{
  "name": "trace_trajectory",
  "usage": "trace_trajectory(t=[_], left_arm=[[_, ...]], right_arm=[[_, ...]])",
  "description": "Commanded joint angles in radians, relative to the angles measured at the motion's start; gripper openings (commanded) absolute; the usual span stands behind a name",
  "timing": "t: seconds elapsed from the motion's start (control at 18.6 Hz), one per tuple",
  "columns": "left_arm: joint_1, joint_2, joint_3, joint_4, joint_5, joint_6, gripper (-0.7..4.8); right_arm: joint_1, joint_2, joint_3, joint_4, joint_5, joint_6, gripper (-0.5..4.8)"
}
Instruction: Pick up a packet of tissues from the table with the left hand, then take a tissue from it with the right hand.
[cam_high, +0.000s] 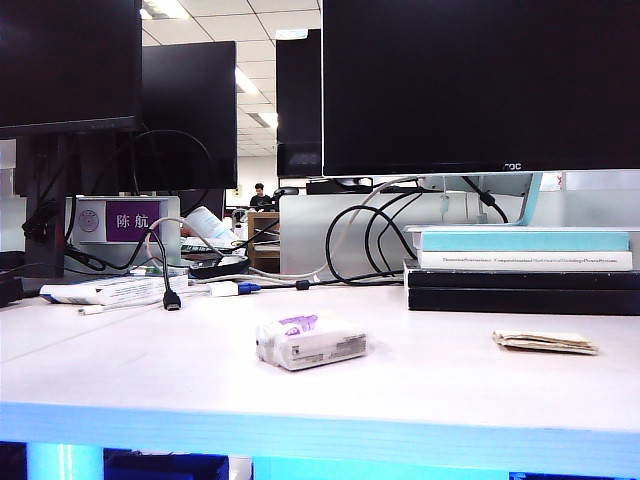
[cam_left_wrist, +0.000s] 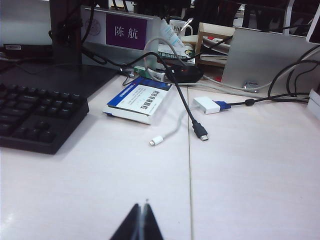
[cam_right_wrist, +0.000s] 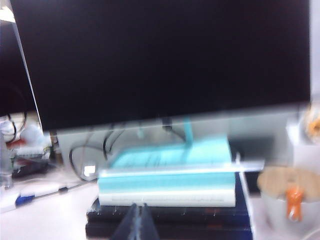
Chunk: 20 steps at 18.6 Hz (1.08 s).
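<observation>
The packet of tissues (cam_high: 311, 341) lies mid-worktop (cam_high: 130, 360), untouched, with a loose tissue (cam_high: 545, 342) well apart to its right. I judge the pack light, soft and a bit slippery in its wrap, so I'd pinch it across the short sides. My left claw (cam_left_wrist: 142, 223) is shut and empty above bare worktop near the cables; my right claw (cam_right_wrist: 138, 223) is likewise closed, empty, facing the stacked books (cam_right_wrist: 167, 187).

The near half of the table (cam_high: 120, 370) is bare around the packet of tissues (cam_high: 311, 341) and the tissue (cam_high: 545, 342) to its right. Far right, stacked books (cam_high: 521, 270) under a monitor (cam_high: 480, 85) block passage; far left, loose cables (cam_high: 172, 285), a long white pack (cam_high: 105, 291) and a keyboard (cam_left_wrist: 35, 117) crowd it.
</observation>
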Motion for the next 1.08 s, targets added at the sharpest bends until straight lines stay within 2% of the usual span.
trace_trajectory(t=[0.05, 0.22, 0.38, 0.54, 0.7, 1.08], left_arm=[[0.000, -0.002, 0.006, 0.003, -0.003, 0.007, 0.18], [0.001, -0.002, 0.005, -0.010, -0.003, 0.024, 0.22], [0.001, -0.002, 0.005, -0.009, -0.002, 0.046, 0.24], [0.000, -0.002, 0.005, 0.002, 0.035, 0.049, 0.26], [0.000, -0.002, 0.005, -0.014, 0.008, 0.045, 0.26], [0.000, -0.002, 0.005, -0.018, 0.008, 0.045, 0.26]], right_arm=[[0.000, -0.097, -0.007, -0.177, 0.012, -0.011, -0.01], [-0.001, -0.094, -0.007, -0.293, 0.063, -0.006, -0.01], [0.000, -0.094, -0.007, -0.449, 0.062, 0.035, -0.01], [0.000, -0.093, -0.007, -0.460, 0.062, 0.034, -0.01], [0.001, -0.093, -0.007, -0.520, 0.018, 0.035, 0.00], [0.001, -0.093, -0.006, -0.493, 0.009, 0.040, 0.00]])
